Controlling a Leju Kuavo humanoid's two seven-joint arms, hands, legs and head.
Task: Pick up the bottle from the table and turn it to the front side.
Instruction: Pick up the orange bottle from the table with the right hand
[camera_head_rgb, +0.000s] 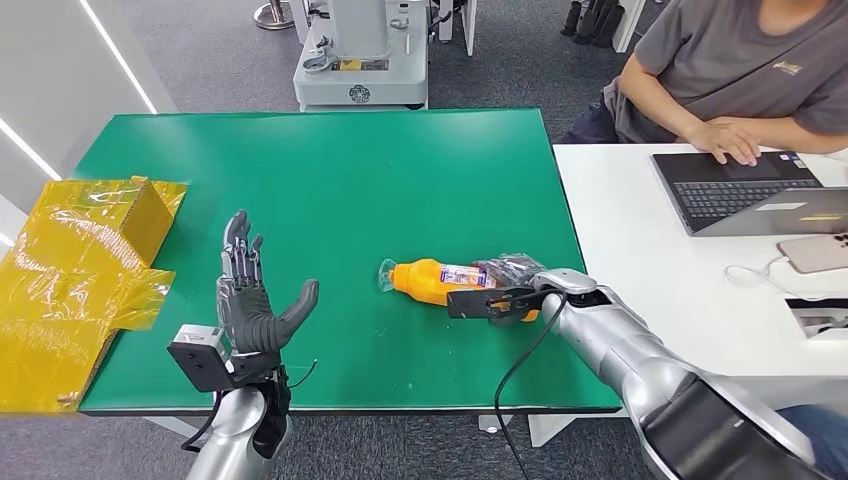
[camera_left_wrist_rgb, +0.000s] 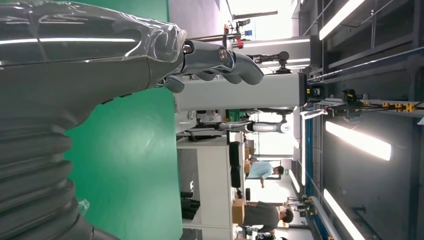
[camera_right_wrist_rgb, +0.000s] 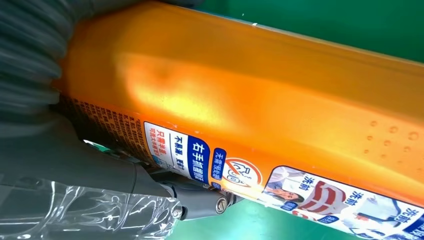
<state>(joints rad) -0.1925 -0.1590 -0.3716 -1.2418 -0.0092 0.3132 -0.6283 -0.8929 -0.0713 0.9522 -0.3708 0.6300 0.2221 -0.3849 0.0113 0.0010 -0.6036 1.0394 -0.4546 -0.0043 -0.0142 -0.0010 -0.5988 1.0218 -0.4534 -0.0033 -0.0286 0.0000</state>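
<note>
An orange bottle (camera_head_rgb: 435, 280) with a printed label lies on its side on the green table (camera_head_rgb: 330, 180), its clear cap end pointing left. My right hand (camera_head_rgb: 515, 290) wraps around its base end, fingers over the top. In the right wrist view the bottle (camera_right_wrist_rgb: 250, 90) presses against the palm, with the thumb (camera_right_wrist_rgb: 100, 175) under it. Whether it rests on the table or is just above it, I cannot tell. My left hand (camera_head_rgb: 250, 305) is raised over the table's front left, open and holding nothing; its fingers (camera_left_wrist_rgb: 220, 60) appear spread in the left wrist view.
A yellow film-covered cardboard box (camera_head_rgb: 80, 260) lies at the table's left edge. To the right stands a white table (camera_head_rgb: 650, 250) with a laptop (camera_head_rgb: 740, 190) and a phone (camera_head_rgb: 812, 252), where a person (camera_head_rgb: 730, 70) sits. A grey machine base (camera_head_rgb: 360, 60) stands beyond the far edge.
</note>
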